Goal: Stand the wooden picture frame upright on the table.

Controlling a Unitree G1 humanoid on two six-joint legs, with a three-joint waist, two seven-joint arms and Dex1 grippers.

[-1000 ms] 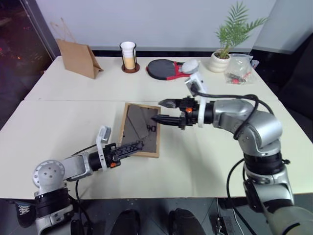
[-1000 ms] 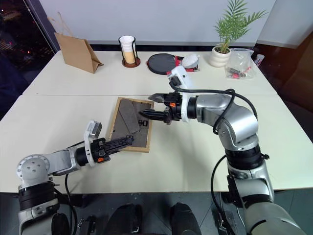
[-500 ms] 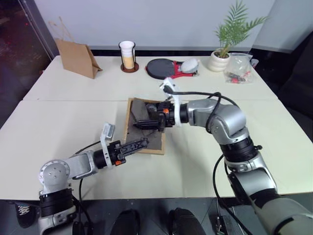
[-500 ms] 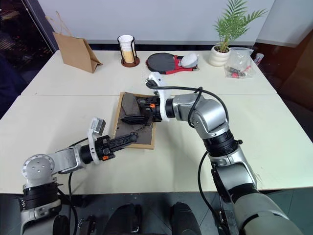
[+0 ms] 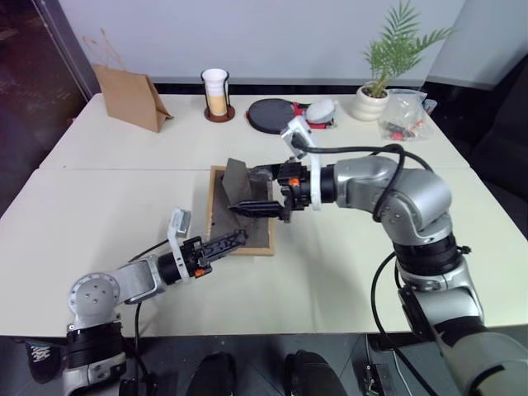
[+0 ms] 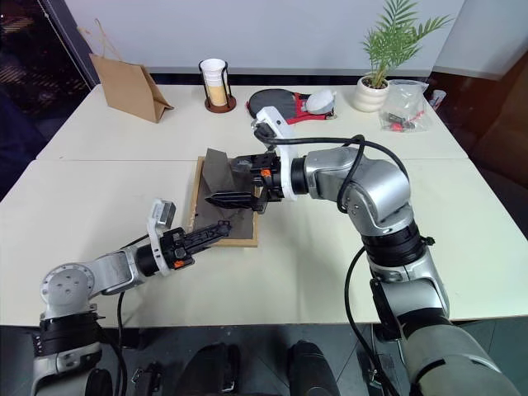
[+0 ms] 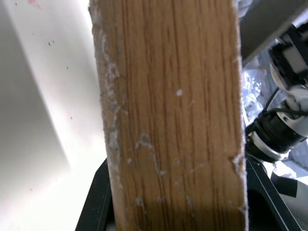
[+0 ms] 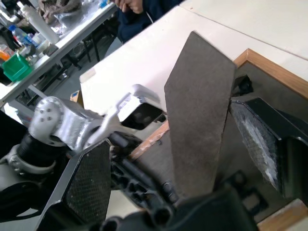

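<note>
The wooden picture frame (image 5: pixel 216 198) lies back-up on the table (image 5: pixel 91 214), just in front of the seam. Its dark easel leg (image 5: pixel 237 176) sticks up from the back panel. My right gripper (image 5: pixel 257 190) reaches in from the right and is open, with the leg (image 8: pixel 197 110) standing between its spread fingers (image 8: pixel 89 185). My left gripper (image 5: pixel 229 242) comes from the near left. It is shut on the frame's near wooden border (image 7: pixel 168 115), which shows between its two black fingers.
Along the far edge stand a brown paper bag (image 5: pixel 128 97), a cup in a dark holder (image 5: pixel 217 95), a black and red paddle (image 5: pixel 276 115), a potted plant (image 5: pixel 371 97) and a clear plastic bag (image 5: pixel 404 115). Bare tabletop lies left and right of the frame.
My right gripper moved left over the frame, and the easel leg went from flat on the back panel to sticking up. The left gripper kept its hold at the near border.
</note>
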